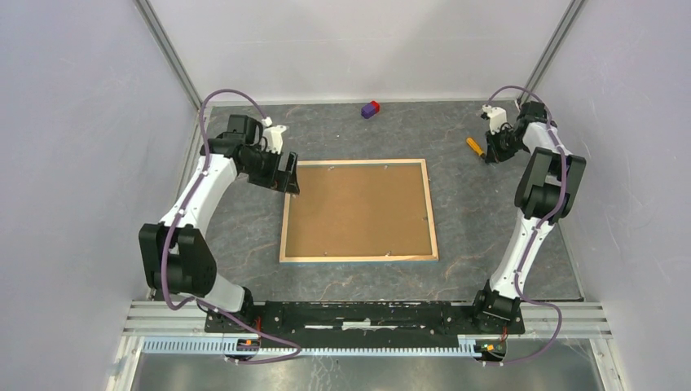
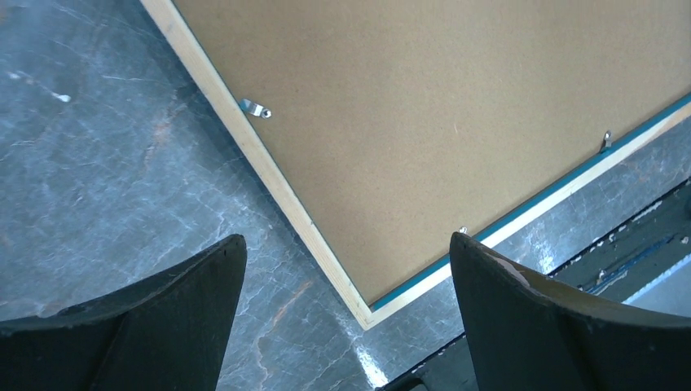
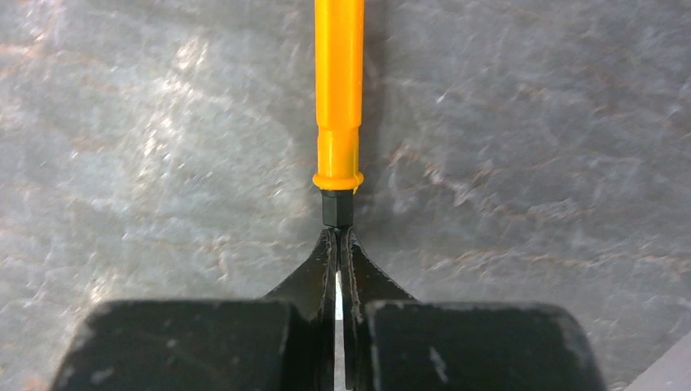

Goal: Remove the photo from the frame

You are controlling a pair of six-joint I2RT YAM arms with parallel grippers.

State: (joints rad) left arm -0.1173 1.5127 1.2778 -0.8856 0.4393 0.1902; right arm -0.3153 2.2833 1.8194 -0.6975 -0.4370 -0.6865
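Observation:
The frame [image 1: 358, 210] lies face down in the middle of the table, its brown fibreboard back up inside a light wood rim. It also shows in the left wrist view [image 2: 440, 122], with a thin blue edge and small metal tabs [image 2: 255, 107]. The photo is hidden under the backing. My left gripper [image 1: 285, 181] is open and empty, well above the frame's left side. My right gripper [image 1: 490, 151] is at the far right of the table, away from the frame. It is shut [image 3: 336, 234] on the thin black tip of an orange-handled tool [image 3: 339, 90].
A small purple and red block [image 1: 371, 109] lies at the back of the table. The orange tool [image 1: 473, 146] lies right of the frame's far right corner. Grey walls close in on three sides. A metal rail [image 1: 367, 314] runs along the near edge.

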